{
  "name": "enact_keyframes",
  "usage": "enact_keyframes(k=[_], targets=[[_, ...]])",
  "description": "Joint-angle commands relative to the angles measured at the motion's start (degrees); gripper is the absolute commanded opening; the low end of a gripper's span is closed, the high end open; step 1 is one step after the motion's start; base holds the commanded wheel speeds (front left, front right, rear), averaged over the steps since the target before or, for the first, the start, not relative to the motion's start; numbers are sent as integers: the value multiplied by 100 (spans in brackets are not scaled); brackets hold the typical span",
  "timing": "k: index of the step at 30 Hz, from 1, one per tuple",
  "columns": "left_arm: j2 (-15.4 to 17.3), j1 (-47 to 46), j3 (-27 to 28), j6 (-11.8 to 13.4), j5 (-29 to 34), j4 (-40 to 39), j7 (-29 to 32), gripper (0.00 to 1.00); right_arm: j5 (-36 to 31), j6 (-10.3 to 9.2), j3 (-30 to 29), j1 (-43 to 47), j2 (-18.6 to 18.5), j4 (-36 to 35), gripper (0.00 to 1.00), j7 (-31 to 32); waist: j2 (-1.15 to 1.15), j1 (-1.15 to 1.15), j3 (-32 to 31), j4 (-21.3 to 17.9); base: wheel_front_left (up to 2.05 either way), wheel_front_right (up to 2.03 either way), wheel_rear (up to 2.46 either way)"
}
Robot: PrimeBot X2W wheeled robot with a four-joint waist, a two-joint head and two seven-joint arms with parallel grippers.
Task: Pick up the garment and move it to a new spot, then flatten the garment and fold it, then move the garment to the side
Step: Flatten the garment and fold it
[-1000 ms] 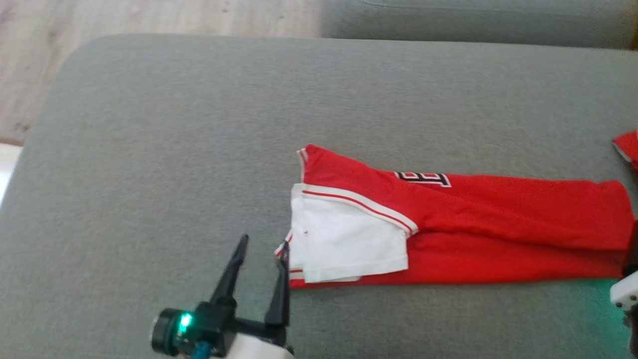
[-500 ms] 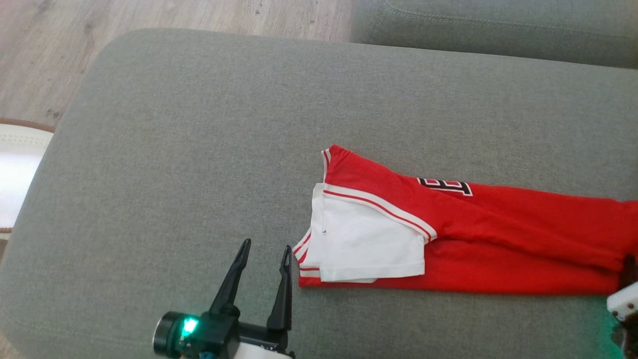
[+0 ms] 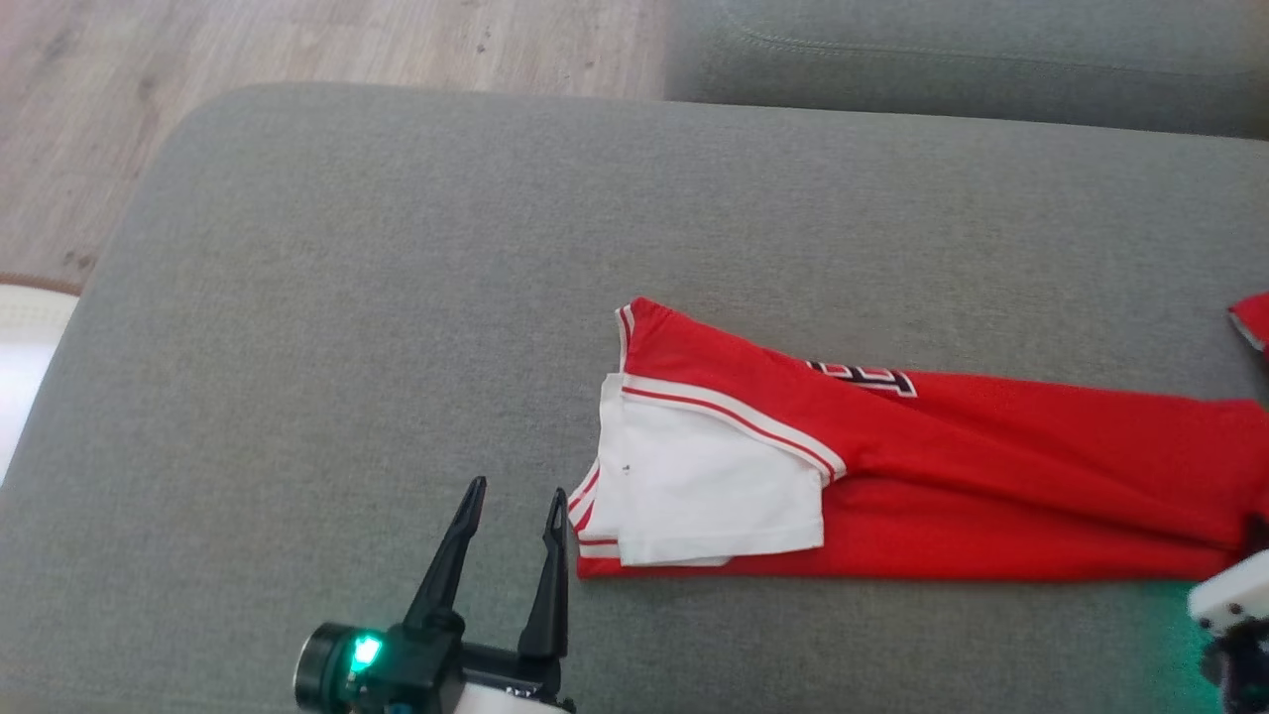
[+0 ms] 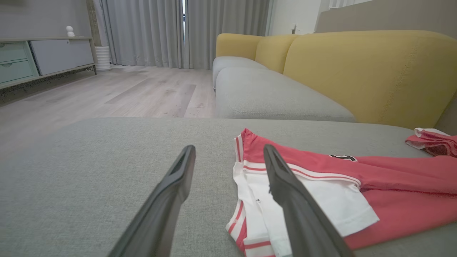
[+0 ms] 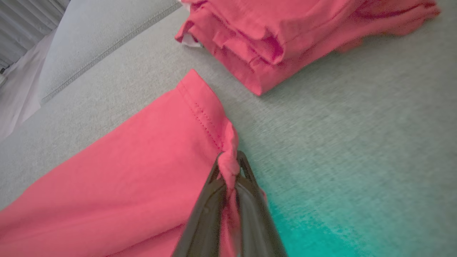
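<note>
Garment (image 3: 991, 476): red jersey with white trim, folded into a long strip. It lies along the near edge of the grey cushion (image 3: 397, 297), right of the middle. Open cushion surface extends to the left and far edges; wood floor (image 3: 198, 59) lies beyond the far-left corner. Black-and-white lettering (image 3: 863, 377) is partly folded under and not readable.

Left claw (image 3: 518, 488): fingers apart, at the near edge, just beside the garment's left end.

Right claw (image 5: 230, 160): clamped on the hem at the garment's right end. A second red pile (image 5: 285, 32) lies near that end.
</note>
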Motion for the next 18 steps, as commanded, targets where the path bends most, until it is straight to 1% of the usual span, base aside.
enact_keyframes(k=[1, 3, 5, 9, 13, 18], targets=[[-30, -15, 239, -33, 60, -132, -55, 100, -10, -5, 68, 8, -87, -282, 0, -67, 0, 0, -28, -35, 0, 0, 0], [-57, 19, 291, -73, 97, -122, -55, 100, 76, -5, 11, 39, -110, -518, 0, -30, 0, 0, -53, -66, 0, 0, 0], [-95, 64, 356, -134, 144, -93, -55, 100, 336, -5, 15, 75, -110, -964, 0, 110, 0, 0, -89, -97, 0, 0, 0], [-131, 125, 431, -208, 198, -50, -55, 100, 778, -5, 309, 151, -85, -1766, 0, 310, 0, 0, -160, -120, 0, 0, 0], [-157, 185, 494, -266, 239, -3, -56, 100, 1239, -5, 970, 233, -66, -2526, 0, 497, 0, 0, -244, -124, 0, 0, 0], [-215, 188, 528, -364, 275, 67, -56, 100, 1749, -5, 2096, 332, -63, -2972, 0, 457, 0, 0, -334, -34, 0, 0, 0]])
